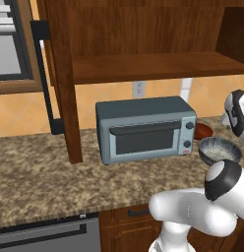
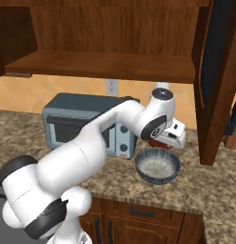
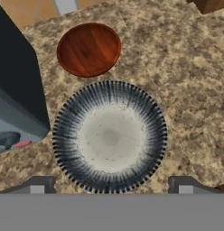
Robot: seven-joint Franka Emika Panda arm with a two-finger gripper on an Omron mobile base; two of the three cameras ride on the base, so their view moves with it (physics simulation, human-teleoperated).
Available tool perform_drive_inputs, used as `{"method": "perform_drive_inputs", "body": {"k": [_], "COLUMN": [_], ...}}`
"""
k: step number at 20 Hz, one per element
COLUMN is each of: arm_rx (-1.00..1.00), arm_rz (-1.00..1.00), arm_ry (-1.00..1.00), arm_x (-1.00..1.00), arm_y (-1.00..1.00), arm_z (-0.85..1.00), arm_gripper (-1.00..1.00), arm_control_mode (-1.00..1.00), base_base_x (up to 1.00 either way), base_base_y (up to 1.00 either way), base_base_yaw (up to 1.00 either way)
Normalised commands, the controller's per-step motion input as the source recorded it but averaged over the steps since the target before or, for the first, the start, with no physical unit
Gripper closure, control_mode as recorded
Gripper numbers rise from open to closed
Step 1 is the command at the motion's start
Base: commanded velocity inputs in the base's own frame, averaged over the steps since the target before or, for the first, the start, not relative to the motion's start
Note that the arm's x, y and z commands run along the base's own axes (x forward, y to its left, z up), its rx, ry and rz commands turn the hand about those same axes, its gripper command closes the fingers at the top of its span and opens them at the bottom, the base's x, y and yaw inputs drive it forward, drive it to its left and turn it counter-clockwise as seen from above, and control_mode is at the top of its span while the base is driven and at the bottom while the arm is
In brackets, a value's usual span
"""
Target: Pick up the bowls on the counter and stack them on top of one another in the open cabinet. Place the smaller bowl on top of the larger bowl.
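Note:
The larger bowl, dark grey and ribbed with a pale speckled inside, sits on the granite counter to the right of the toaster oven; it is also seen at larger bowl and larger bowl. Just behind it stands the smaller bowl, glossy reddish-brown, seen too at smaller bowl. My gripper hovers above the larger bowl, pointing down, open, fingertips spread wider than the bowl with nothing between them. The cabinet shelf is bare overhead.
A blue-grey toaster oven stands on the counter left of the bowls, close to the larger one. The cabinet's open door hangs to the right of the bowls; another door with a long black handle is at the left.

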Motion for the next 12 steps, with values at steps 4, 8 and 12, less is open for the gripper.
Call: {"method": "perform_drive_inputs", "body": {"k": [4,8,12], "arm_rx": [0.00,0.05,0.06], "arm_rz": [-0.02,0.00,0.00], "arm_ry": [0.05,0.00,0.02], "arm_x": [0.17,0.71,0.83], "arm_y": [-0.20,-0.22,-0.21], "arm_z": [-0.16,-0.12,-0.16], "arm_gripper": [-1.00,-1.00,-1.00], "arm_control_mode": [-1.00,-1.00,-1.00], "base_base_x": [0.00,0.00,0.00], "base_base_y": [0.00,0.00,0.00], "base_base_yaw": [0.00,0.00,0.00]}}
